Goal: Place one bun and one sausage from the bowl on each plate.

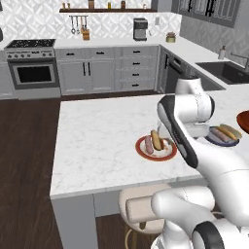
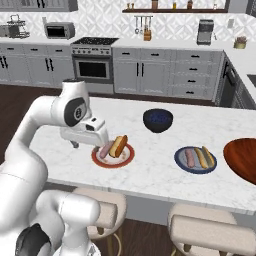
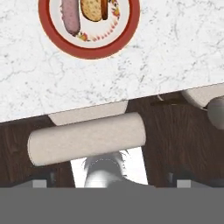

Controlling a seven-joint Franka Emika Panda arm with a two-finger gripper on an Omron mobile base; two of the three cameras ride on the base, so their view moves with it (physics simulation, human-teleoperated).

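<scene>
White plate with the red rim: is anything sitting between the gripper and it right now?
Nothing visible does. The open gripper hangs at the near-left edge of the white plate, which already carries a sausage and a bun. Bare marble counter surrounds the plate.

A white plate (image 3: 89,51) with an orange-red rim lies on the marble bench (image 3: 175,52), cut off by the top edge. On the plate a pinkish sausage (image 3: 70,16) lies just beside a bun (image 3: 93,9). Below the bench's edge, a beige stool (image 3: 87,138) stands on dark wood floor (image 3: 175,140).
</scene>
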